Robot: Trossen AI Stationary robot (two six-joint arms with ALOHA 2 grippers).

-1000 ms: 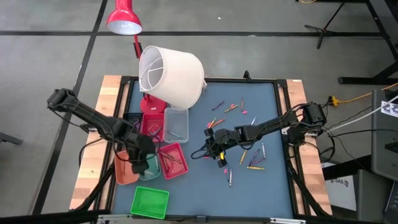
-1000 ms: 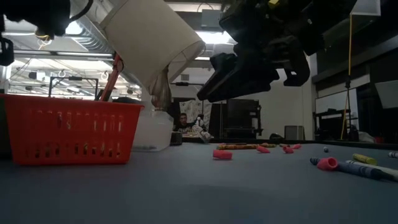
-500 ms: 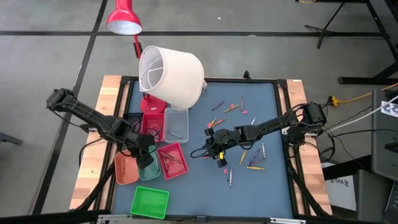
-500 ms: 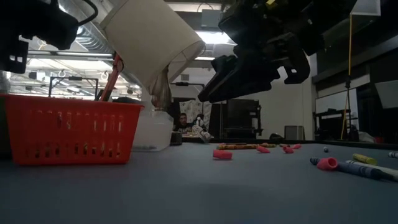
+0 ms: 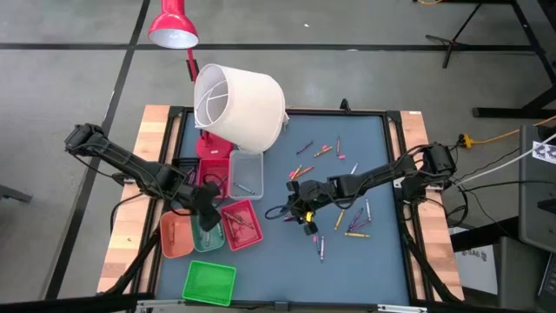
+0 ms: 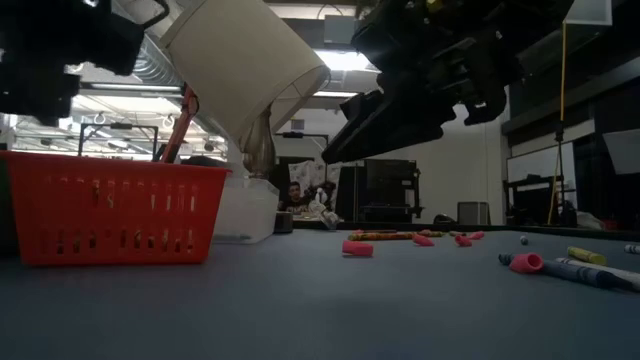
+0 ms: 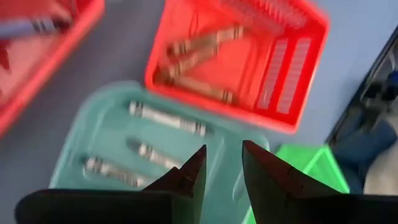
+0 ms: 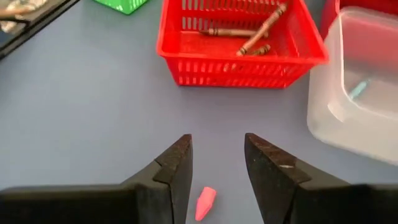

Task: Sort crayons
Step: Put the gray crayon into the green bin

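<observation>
Loose crayons (image 5: 346, 219) lay scattered on the blue tabletop (image 5: 365, 261) just beyond and beside the right tool (image 5: 303, 211), some in a cluster farther from it toward the tabletop's back edge. Other crayons were already in trays: several brown ones in a red tray (image 8: 241, 38) straight ahead of the right tool, and pale ones in a teal tray (image 7: 106, 137) directly under the left tool (image 7: 222, 163). A short pink stub (image 8: 205, 203) rested on the tabletop between the right tool's fingers (image 8: 175, 163), which stood apart and empty well above the surface. The left tool's fingers (image 7: 191, 169) were also apart with nothing between them, hovering over the teal tray, with the red tray just ahead and a green tray (image 5: 209, 283) off to one side. An orange tray (image 5: 176, 236) sat beside the teal one, away from the right tool. A clear plastic tray (image 8: 357, 93) stood beside the red tray, ahead of the right tool. A white lampshade (image 5: 241, 106) lay tilted behind the trays, next to a red lamp (image 5: 172, 26).
</observation>
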